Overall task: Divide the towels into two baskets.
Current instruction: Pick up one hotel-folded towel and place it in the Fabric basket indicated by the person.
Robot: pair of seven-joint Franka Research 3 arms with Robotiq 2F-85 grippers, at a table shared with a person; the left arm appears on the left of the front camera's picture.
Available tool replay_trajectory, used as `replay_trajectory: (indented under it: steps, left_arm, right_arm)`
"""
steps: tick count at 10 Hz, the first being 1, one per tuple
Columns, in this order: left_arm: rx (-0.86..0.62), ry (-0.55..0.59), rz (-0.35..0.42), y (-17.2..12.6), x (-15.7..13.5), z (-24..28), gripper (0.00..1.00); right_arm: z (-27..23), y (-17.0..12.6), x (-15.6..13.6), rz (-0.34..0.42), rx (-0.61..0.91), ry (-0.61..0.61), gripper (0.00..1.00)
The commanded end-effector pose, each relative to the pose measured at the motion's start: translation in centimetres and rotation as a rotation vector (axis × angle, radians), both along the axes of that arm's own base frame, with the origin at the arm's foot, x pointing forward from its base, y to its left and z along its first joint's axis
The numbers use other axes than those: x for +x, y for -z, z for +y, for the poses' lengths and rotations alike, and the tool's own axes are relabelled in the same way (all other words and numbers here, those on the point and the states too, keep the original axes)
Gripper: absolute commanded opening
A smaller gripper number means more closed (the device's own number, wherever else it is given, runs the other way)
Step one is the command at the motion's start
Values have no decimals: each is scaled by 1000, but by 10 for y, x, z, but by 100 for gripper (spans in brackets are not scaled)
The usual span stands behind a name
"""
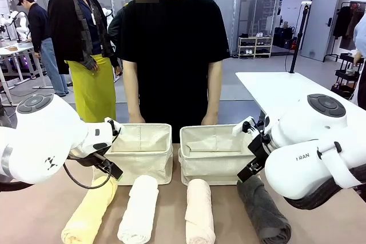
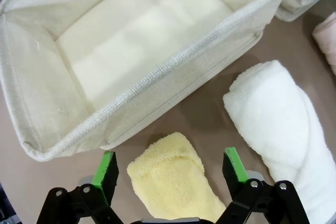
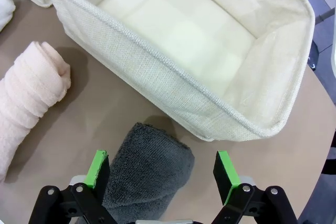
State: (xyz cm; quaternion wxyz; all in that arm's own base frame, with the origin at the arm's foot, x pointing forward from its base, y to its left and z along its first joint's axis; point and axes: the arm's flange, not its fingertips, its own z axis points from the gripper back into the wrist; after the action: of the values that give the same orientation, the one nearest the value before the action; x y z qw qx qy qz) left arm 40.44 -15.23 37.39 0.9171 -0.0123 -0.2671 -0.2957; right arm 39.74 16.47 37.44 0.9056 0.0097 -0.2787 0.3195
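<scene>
Two baskets [image 1: 143,161] [image 1: 211,164] are showing bare floors; left hand [image 2: 169,153] is gaping wide over yellow towel [image 2: 170,184], right hand [image 3: 160,155] likewise over grey towel [image 3: 147,169].

On a plain taupe-brown table [image 1: 26,212], the front view shows four towels. The pale yellow towel [image 1: 88,212] is at seven o'clock and the white towel [image 1: 139,210] lies between seven and six. The cream-pink towel [image 1: 200,212] is at six o'clock and the dark grey towel [image 1: 264,210] at five. All four are plain terry with no pattern.

The left basket [image 1: 140,161] and right basket [image 1: 214,164] are cream canvas with a fine woven grain and paler cream floors.

The left gripper [image 2: 169,156] and right gripper [image 3: 160,157] are black with bright green pads [image 2: 106,169]. The left arm [image 1: 40,135] and right arm [image 1: 309,152] are white. At twelve o'clock, the person's T-shirt [image 1: 174,44] is black.
</scene>
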Motion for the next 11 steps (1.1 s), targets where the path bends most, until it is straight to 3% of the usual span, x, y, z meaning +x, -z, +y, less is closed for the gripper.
replay_trajectory:
  steps: [1, 3, 5, 7, 10, 11]
  left_arm:
    - [4, 10, -26, -20, 1, -2, 100]
    - [-23, 18, -31, -49, 1, 1, 100]
    - [-70, 19, 4, -73, -5, 8, 100]
    - [-161, 28, 72, -101, -13, 37, 100]
    - [-562, 101, 298, -109, -23, 107, 100]
    - [-643, 101, 329, -105, -27, 124, 100]
  right_arm:
    - [-1, -19, 2, -28, 23, -2, 100]
    - [-5, -48, 2, -62, 46, 4, 100]
    - [-11, -66, -1, -32, 70, 12, 100]
    - [-33, -90, -8, 111, 211, -22, 100]
    - [-82, -102, -9, 261, 450, -10, 100]
    - [-100, -102, -11, 321, 556, -21, 100]
